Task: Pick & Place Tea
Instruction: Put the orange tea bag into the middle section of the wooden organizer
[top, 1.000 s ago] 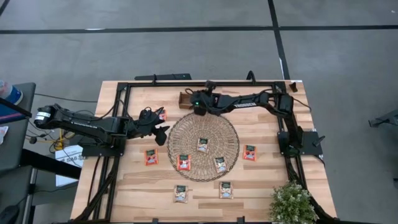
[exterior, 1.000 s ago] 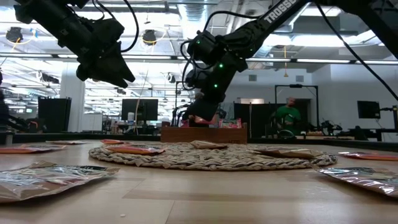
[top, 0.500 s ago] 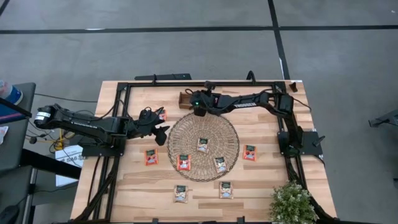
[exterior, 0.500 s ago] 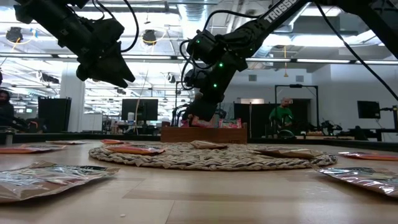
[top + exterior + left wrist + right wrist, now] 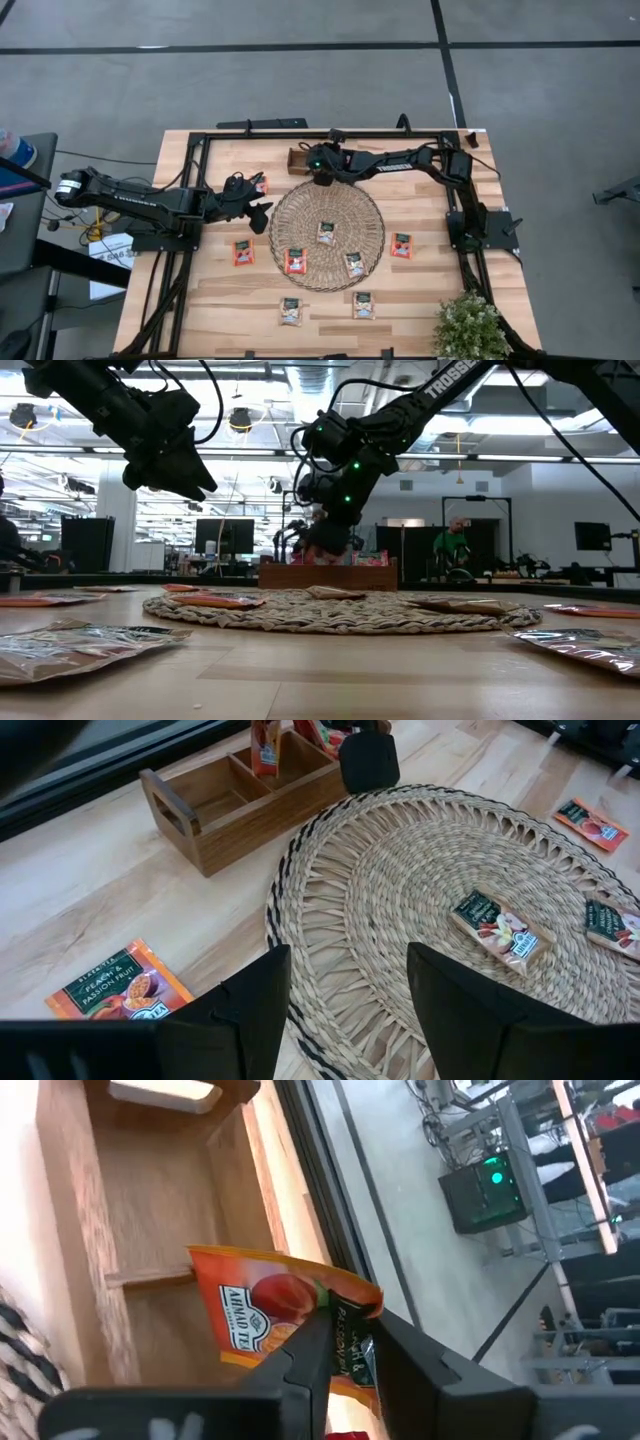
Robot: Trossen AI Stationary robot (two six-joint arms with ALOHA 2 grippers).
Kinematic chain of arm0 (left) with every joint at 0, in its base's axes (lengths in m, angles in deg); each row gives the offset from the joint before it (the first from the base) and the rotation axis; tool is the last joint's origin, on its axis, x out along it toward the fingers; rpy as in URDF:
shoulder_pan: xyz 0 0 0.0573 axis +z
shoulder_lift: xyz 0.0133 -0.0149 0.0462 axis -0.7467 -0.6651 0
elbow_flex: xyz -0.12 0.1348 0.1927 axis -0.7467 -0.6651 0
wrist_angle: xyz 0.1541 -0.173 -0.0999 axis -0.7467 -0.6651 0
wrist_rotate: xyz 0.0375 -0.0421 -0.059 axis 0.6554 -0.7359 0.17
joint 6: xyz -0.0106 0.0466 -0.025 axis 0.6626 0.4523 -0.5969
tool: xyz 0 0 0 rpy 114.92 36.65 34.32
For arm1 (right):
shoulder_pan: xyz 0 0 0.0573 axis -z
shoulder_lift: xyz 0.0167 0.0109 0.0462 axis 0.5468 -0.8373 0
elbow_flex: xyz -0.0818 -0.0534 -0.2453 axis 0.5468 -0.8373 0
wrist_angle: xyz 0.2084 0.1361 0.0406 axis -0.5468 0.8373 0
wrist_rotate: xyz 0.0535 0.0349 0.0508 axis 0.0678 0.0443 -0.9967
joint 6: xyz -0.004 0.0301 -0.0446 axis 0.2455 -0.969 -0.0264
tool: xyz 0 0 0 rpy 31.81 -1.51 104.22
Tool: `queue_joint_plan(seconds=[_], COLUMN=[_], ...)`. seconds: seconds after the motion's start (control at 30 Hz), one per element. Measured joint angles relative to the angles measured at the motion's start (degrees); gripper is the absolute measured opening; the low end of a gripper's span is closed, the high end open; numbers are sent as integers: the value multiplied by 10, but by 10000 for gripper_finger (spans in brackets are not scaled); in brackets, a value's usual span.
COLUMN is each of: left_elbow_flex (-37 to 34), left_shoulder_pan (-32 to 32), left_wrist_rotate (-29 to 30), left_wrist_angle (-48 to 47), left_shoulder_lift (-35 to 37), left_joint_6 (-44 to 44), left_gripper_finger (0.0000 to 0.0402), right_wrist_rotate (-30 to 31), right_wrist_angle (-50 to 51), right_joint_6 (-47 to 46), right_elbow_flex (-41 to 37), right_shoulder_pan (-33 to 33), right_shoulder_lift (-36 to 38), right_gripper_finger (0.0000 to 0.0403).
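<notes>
Over wooden tray (image 5: 150,1210), hand-held sachet (image 5: 290,1320)

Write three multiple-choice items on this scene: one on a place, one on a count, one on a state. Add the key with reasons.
1. Where is the right claw?
A. over the wooden tray
B. over the plant
C. off the table

2. How many tea sachets lie on the woven mat?
A. one
B. three
C. six

3. What is the left claw doing?
A. gripping a sachet
B. open, holding nothing
C. pressing on the tray

Key: 1 A, the high view shows it at the tray; 2 B, three sachets lie on the mat there; 3 B, the left wrist view shows its fingers apart with nothing between.
</notes>
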Motion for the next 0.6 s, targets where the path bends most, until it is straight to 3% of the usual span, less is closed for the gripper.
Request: queue_joint_plan(seconds=[0.6], left_elbow_flex=[0], left_shoulder_pan=[0], left_wrist_rotate=[-2], left_wrist_angle=[0], left_shoulder_lift=[0], left_joint_6=[0], left_gripper_finger=[193], right_wrist_rotate=[1], right_wrist_angle=[20], right_joint_6=[103], right_elbow_flex=[0], right_shoulder_pan=[3], right_shoulder_lift=[0], right_gripper_finger=[45])
